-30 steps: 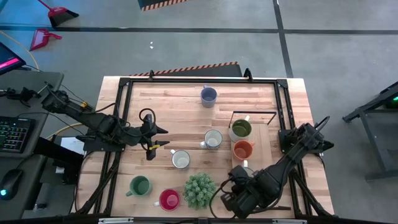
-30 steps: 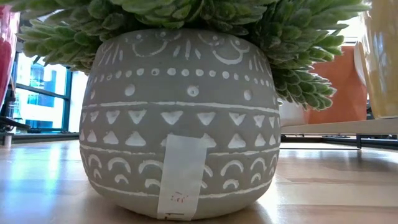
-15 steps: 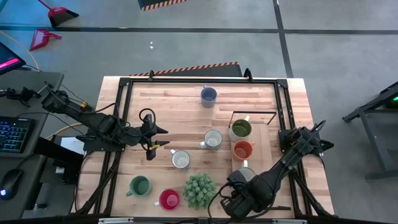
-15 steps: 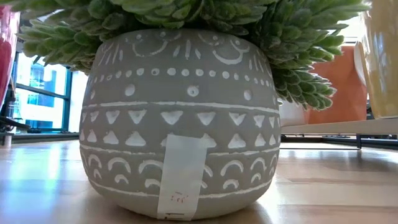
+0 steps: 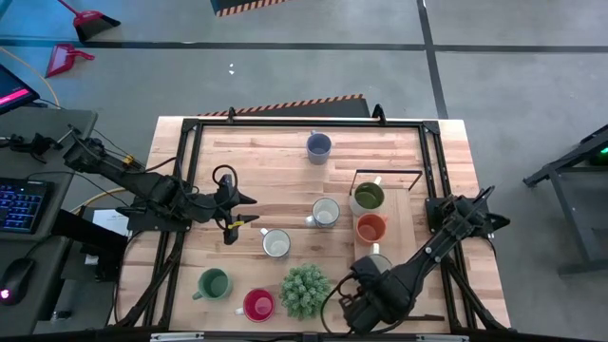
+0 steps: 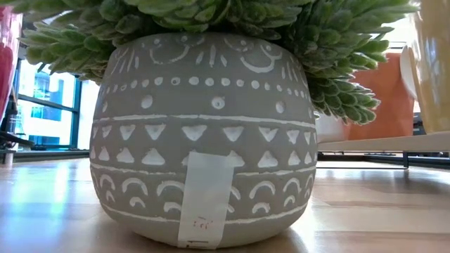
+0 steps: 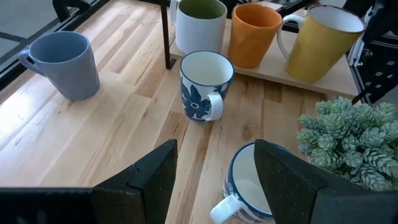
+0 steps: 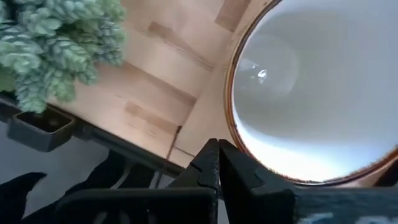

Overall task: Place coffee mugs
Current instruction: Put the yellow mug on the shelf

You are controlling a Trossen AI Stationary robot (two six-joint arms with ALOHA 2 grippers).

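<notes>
Arms: we see two dark, nearly black jointed arms with boxy links.
Left end effector (image 5: 231,217): black, with a yellowish patch near the fingers (image 7: 149,180); they look flat, matte and angular.
Right end effector (image 8: 219,163): black, fingers tapering to thin tips.
Cables: black loops run beside both arms.

In the low view the plant pot (image 6: 204,137) fills the middle and hides most of the counter (image 6: 56,211); a red mug (image 6: 7,77) is cut off at nine o'clock, a yellow mug (image 6: 432,70) at three. In the high view the right arm (image 5: 418,261) covers that yellow mug only partly.
</notes>
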